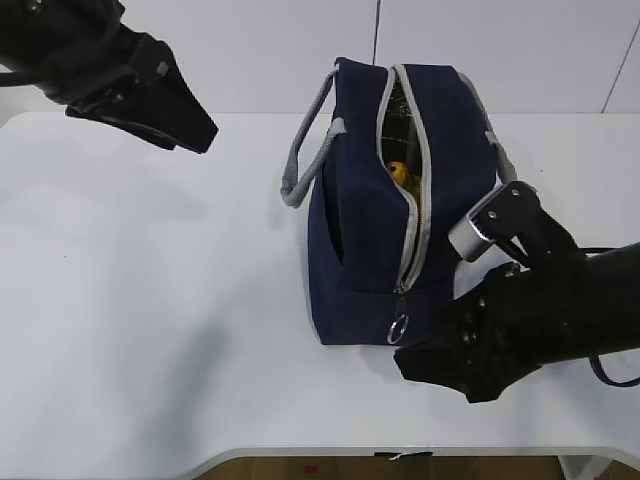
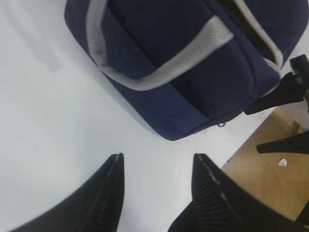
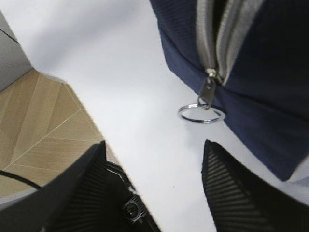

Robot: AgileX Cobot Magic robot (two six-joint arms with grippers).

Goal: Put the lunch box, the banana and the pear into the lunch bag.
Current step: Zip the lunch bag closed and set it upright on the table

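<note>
I'm hovering the right gripper (image 3: 152,186), fingers apart and empty, near the lunch bag's (image 1: 365,240) ring pull (image 3: 201,114) to zip it, while the left gripper (image 2: 157,181) is waiting, fingers apart.

Legible text, labels, brands, numbers, signs: none on the lunch bag (image 1: 370,240), desk (image 1: 150,300) or elsewhere

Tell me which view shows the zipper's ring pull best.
The right wrist view: the ring pull hangs close and sharp below the slider on the bag. The exterior view shows it small at the bag's lower front; the left wrist view shows only a tiny glimpse at the bag's edge.
</note>
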